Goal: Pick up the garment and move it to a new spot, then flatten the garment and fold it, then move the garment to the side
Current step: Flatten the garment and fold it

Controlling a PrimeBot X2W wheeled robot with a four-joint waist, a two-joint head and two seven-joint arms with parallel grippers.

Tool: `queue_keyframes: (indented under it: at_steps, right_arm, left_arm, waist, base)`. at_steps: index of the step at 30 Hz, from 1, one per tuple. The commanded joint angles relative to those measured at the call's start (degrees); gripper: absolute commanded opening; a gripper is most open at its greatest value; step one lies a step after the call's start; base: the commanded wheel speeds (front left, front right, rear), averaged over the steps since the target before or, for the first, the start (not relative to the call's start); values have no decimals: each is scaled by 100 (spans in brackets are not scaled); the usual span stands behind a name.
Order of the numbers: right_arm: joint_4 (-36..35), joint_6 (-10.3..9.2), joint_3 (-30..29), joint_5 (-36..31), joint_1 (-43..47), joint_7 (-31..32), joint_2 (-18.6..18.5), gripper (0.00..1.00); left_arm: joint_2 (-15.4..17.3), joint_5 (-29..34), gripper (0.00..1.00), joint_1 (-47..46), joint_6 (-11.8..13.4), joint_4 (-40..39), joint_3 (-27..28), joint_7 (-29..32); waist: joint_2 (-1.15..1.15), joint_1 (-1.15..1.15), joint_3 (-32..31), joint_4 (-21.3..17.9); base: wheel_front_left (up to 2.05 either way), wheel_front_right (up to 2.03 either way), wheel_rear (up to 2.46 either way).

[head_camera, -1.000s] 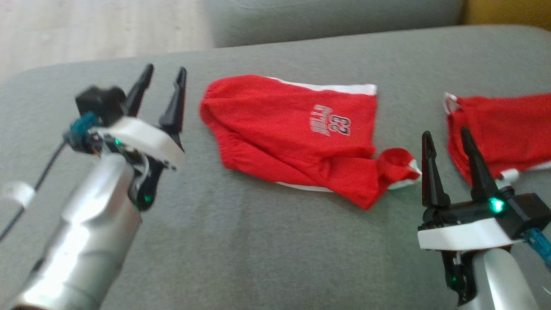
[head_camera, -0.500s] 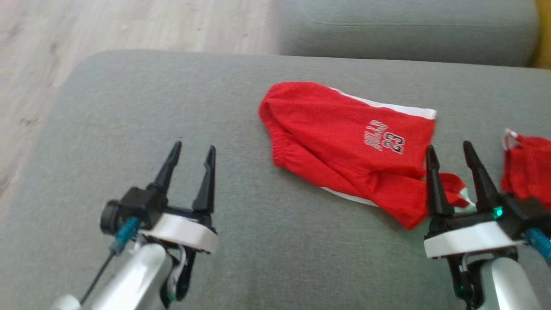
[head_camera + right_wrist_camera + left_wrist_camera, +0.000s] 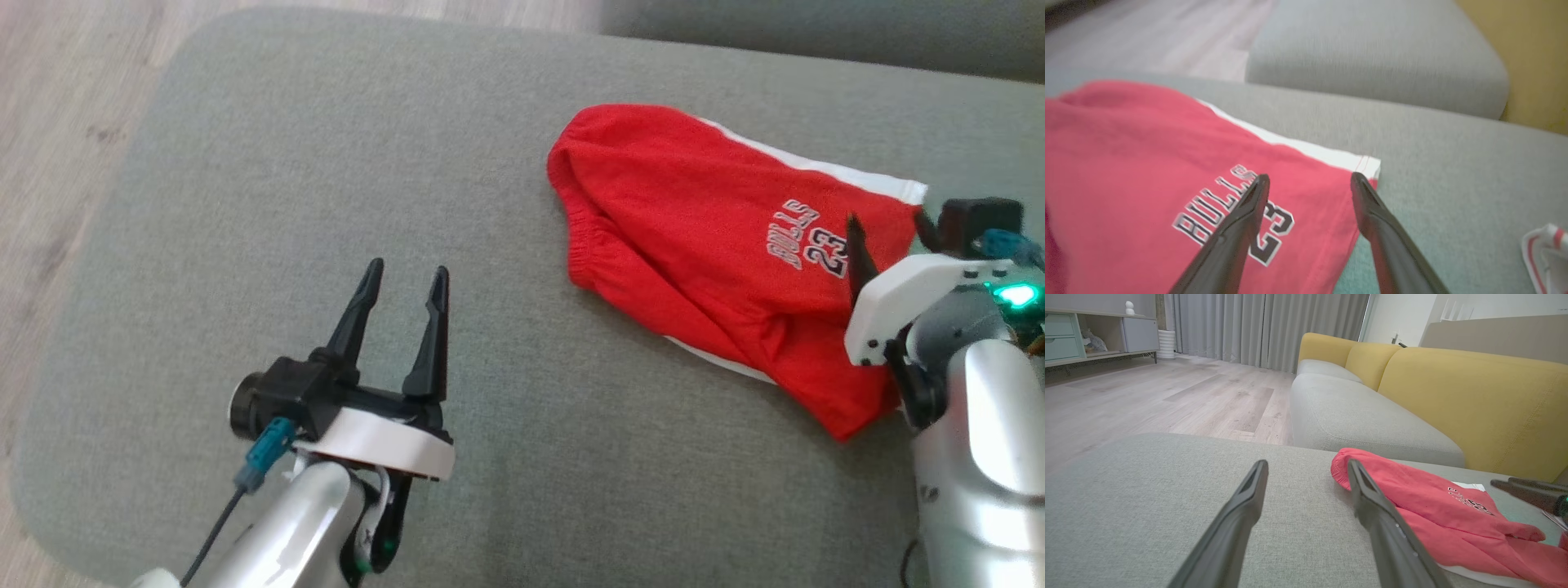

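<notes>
The garment (image 3: pixel 702 245) is a pair of red shorts with white side trim and a "BULLS 23" print, lying crumpled on the grey cushion (image 3: pixel 326 163). My right gripper (image 3: pixel 886 222) is open over its right hem. In the right wrist view the right gripper (image 3: pixel 1310 177) straddles the print and the hem corner of the garment (image 3: pixel 1135 163); whether it touches the cloth I cannot tell. My left gripper (image 3: pixel 408 273) is open and empty, well left of and nearer than the shorts. The left wrist view has the left gripper (image 3: pixel 1306 465) over bare cushion, with the garment (image 3: pixel 1412 498) to its right.
Another white-and-red cloth (image 3: pixel 1543 253) lies right of the shorts. Wooden floor (image 3: pixel 49 122) lies beyond the cushion's rounded left edge. A grey sofa seat (image 3: pixel 1355 416) with a yellow backrest (image 3: pixel 1474 400) stands behind. The right gripper's fingers (image 3: pixel 1527 490) reach into the left wrist view.
The head camera has turned left, taking the second red cloth out of view. My right gripper has moved forward over the shorts' right hem. My left gripper has drawn back from their left edge.
</notes>
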Motion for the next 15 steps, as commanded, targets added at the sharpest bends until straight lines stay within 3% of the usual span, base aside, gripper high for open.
queue_keyframes:
  at_steps: [1,8,9,10,15]
  right_arm:
    - [206,-4,23,-129,-325,249,-110,100]
    - [1284,-4,-138,-231,-870,530,-217,100]
    - [1412,-4,-75,-201,-928,542,-250,21]
    - [1518,-4,-4,-188,-983,531,-309,0]
    - [1770,-4,95,-173,-1225,378,-564,0]
  left_arm:
    - [16,105,100,-250,-62,-138,252,-69]
    - [-179,216,100,-300,-203,-34,277,-69]
    - [-200,228,100,-303,-226,-16,283,-69]
    - [-221,239,100,-308,-246,2,290,-69]
    - [-287,280,100,-328,-314,64,309,-69]
  waist:
    - [0,-1,98,88]
    - [0,-1,232,161]
    - [0,-1,247,170]
    - [0,-1,260,177]
    - [0,-1,315,195]
  base:
    - [0,0,0]
    - [0,0,0]
    - [0,0,0]
    - [0,0,0]
    - [0,0,0]
